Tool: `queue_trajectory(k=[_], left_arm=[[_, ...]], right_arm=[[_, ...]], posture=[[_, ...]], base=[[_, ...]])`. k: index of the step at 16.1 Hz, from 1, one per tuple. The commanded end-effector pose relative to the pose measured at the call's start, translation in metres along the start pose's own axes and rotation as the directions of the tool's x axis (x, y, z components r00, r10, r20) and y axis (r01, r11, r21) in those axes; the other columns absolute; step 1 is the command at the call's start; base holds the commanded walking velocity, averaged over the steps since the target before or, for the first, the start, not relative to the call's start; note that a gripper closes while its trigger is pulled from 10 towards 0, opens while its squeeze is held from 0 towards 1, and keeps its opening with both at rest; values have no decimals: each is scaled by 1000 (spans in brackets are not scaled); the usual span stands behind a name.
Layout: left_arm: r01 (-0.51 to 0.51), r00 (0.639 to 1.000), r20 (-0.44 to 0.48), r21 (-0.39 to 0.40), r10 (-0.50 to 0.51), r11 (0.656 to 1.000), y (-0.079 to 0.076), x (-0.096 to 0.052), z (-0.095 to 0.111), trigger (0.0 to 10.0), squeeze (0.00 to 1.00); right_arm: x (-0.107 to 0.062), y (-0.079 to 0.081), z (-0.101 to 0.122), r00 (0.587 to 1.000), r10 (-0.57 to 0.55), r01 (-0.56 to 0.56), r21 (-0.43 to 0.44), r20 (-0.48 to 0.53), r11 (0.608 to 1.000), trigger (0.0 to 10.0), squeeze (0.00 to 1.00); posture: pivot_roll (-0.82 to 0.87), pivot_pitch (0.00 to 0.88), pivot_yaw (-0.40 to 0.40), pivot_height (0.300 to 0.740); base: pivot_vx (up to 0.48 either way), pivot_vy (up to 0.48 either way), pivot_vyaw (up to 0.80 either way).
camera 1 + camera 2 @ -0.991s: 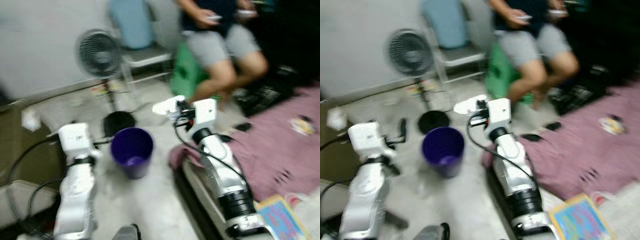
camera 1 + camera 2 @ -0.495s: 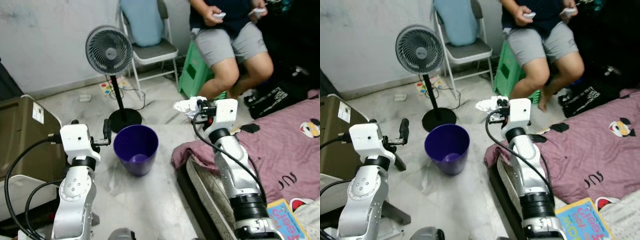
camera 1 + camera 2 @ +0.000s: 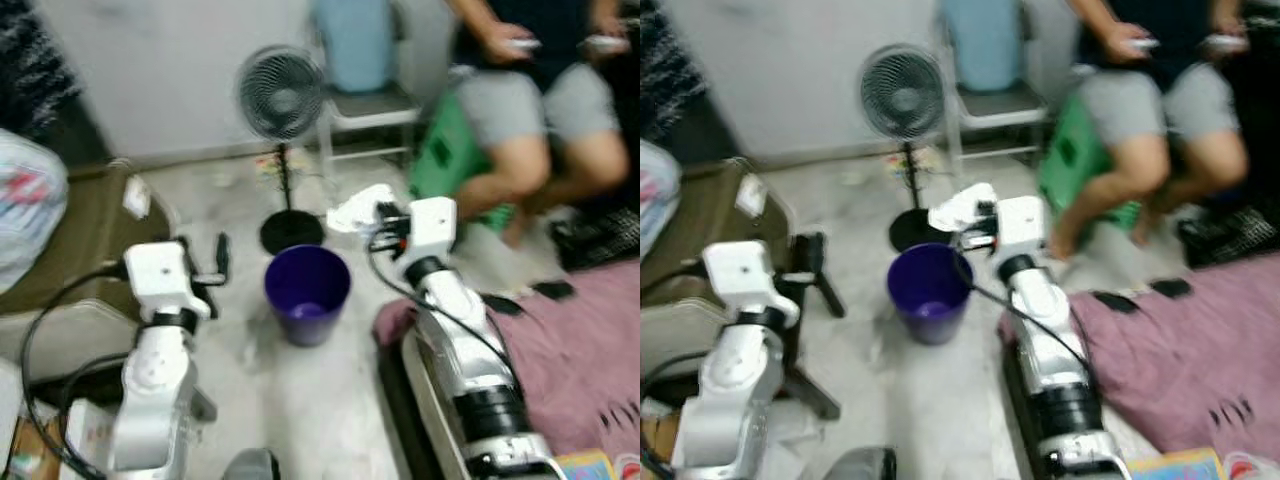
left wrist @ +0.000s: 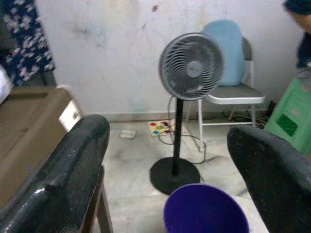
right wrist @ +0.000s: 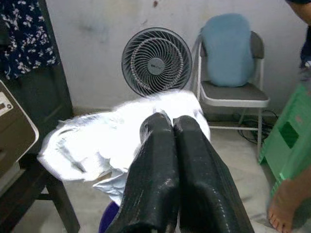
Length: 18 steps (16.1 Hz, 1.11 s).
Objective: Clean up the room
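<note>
The right claw [image 3: 975, 222], clamped on a crumpled white wrapper [image 5: 104, 138], is now hanging just past the purple bin's [image 3: 307, 294] rim, closer than a moment ago; release looks near. The left claw [image 3: 222, 252] is waiting, fingers apart.

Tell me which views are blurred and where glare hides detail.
Both eye views are motion-blurred, smearing the fan and purple bin. Left wrist view is soft, its near fingers out of focus. Right wrist view is sharper, but the white wrapper in the right tool is overexposed.
</note>
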State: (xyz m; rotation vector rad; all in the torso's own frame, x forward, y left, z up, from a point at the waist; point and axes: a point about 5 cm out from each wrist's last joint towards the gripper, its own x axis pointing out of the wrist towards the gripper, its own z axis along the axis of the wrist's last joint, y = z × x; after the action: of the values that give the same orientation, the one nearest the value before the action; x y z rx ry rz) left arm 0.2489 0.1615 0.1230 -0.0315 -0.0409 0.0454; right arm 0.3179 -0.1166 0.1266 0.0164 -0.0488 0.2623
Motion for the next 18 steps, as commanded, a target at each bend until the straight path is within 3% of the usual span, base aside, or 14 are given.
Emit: queue_trajectory(k=[1, 8, 18], left_arm=[[-16, 1000, 3, 10, 16, 1000, 5, 1, 2, 10000, 0], [-6, 1000, 8, 5, 6, 1000, 4, 3, 4, 10000, 0], [18, 999, 28, -2, -18, 1000, 2, 3, 7, 10000, 0]], right_arm=[[4, 7, 6, 999, 29, -29, 1, 19, 1000, 10000, 0], [8, 8, 8, 999, 35, -35, -1, 18, 999, 10000, 0], [8, 9, 8, 999, 36, -36, 16, 24, 999, 10000, 0]], posture=[[-58, 0, -10, 740], [-59, 0, -11, 740], [-60, 0, -8, 740]], base=[[0, 0, 800], [0, 0, 788], [0, 0, 0]])
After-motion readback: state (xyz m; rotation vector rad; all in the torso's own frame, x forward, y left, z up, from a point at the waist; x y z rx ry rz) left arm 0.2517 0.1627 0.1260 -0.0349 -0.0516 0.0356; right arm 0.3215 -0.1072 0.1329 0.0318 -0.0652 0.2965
